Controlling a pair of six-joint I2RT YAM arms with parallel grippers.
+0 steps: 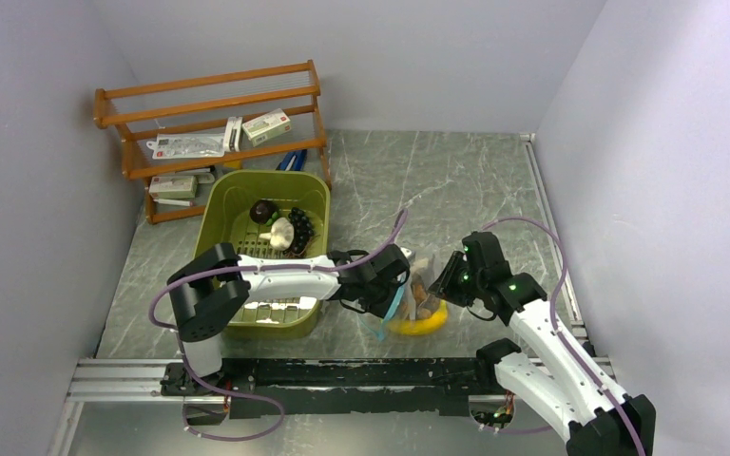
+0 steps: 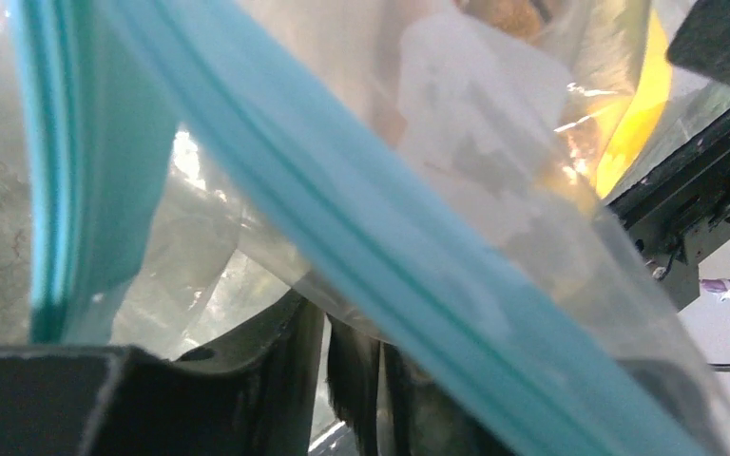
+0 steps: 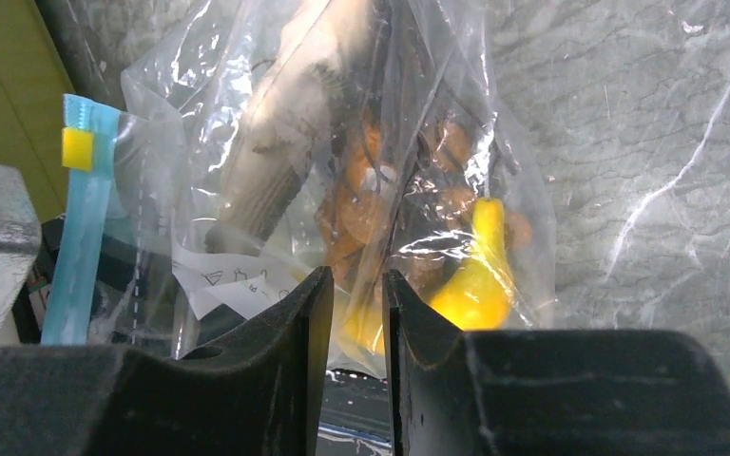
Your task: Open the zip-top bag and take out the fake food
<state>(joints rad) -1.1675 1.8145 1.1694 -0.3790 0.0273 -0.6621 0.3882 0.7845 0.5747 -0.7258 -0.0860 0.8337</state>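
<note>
Top view: the bag (image 1: 420, 277) stands on the desk (image 1: 456, 180) just right of the bin (image 1: 266, 177), between both arms' jaws. The left jaws are at its left edge, the right jaws at its right edge. A banana (image 1: 418, 326) fills its near bottom edge. A garlic bulb and grapes (image 1: 301, 228) lie in the bin. Bare desk spreads behind and to the right of the bag; the rack (image 1: 316, 104) stands far back on the left.

Left wrist: the zip strip (image 2: 371, 247) crosses the view slantwise, very close. I cannot tell how wide the left jaws stand or whether they hold anything.

Right wrist: the right jaws are part open, close to the bag. A fish (image 3: 285, 123), orange bits (image 3: 361, 209) and the banana show through the plastic. There is bare desk to the right.
</note>
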